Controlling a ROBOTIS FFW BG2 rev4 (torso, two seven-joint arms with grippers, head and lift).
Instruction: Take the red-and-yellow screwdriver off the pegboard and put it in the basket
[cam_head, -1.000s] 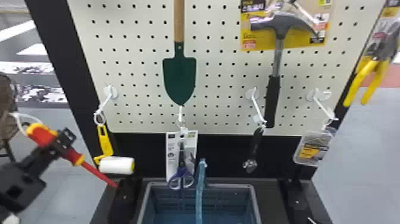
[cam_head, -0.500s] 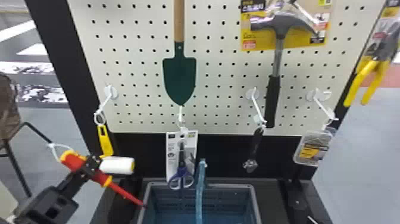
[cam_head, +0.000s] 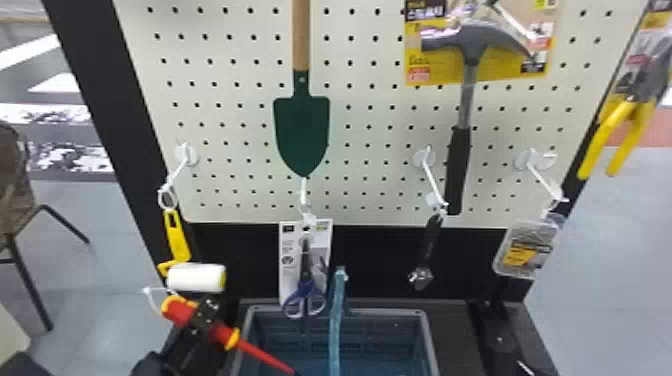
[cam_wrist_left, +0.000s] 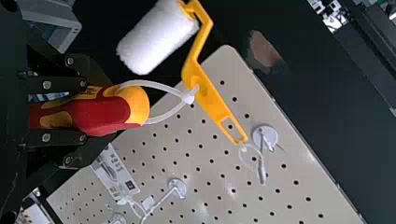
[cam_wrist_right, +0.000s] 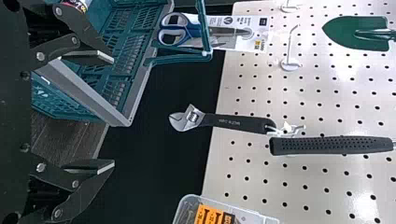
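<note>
Screwdriver (cam_head: 182, 313): off the pegboard (cam_head: 240, 125), in the left claw. Tilted, shaft angling down toward the basket (cam_head: 390, 312). Tip looks to be over the near-left part of the opening; handle is outside, left of the rim in head view.

Left claw (cam_wrist_left: 84, 111): pinching the screwdriver by its handle, one finger each side. Grip looks firm.

Right claw (cam_wrist_right: 113, 112): spread, nothing between fingers, near the basket. Idle, likely no part in this.

Basket: step in hand reads as the carry, late part, release not done. Next move: bring the whole handle across the left rim, over the opening, then lower and let go.

Basket handle (cam_head: 337, 320): stands up across the opening. Drop wants to be on the left side of it; swinging too far could knock the shaft against it.

Loop (cam_wrist_left: 187, 99): tie at the screwdriver's butt end, passes in front of the roller (cam_wrist_left: 156, 37) tool's yellow frame in left wrist view. Can't tell if touching. Might snag on the way in; ease away from the pegboard first.

Scissors (cam_head: 304, 299): hang at the basket's far rim, apart from the screwdriver. Keep the shaft low and clear of them.

Wrench (cam_wrist_right: 233, 122): on its hook, near the right claw, not involved.
</note>
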